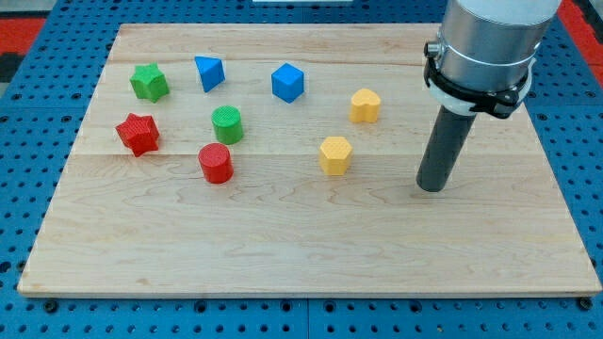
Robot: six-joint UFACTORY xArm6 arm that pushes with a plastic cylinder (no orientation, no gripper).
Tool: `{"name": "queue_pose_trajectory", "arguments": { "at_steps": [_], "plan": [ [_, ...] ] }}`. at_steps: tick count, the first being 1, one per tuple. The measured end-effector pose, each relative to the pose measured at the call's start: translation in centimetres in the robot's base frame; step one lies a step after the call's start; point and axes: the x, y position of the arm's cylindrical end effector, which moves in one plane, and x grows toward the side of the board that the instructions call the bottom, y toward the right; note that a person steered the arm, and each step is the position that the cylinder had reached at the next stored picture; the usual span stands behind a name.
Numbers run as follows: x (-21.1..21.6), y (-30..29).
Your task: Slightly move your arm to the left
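Observation:
My tip point(431, 186) rests on the wooden board point(301, 254) at the view's right, with no block touching it. The nearest block is a yellow hexagonal block point(335, 154), well to the tip's left. A yellow rounded block point(366, 105) lies up and to the left of the tip. Farther left are a blue cube point(287, 82), a blue triangular block point(208, 72), a green cylinder point(227, 124), a red cylinder point(216, 163), a green star point(149, 82) and a red star point(138, 133).
The arm's grey cylindrical body point(485, 42) hangs over the board's upper right. A blue perforated table point(38, 113) surrounds the board on all sides.

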Motion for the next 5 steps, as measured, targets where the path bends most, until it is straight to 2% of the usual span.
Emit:
{"name": "queue_pose_trajectory", "arguments": {
  "at_steps": [5],
  "plan": [
    [0.0, -2.8]
  ]
}}
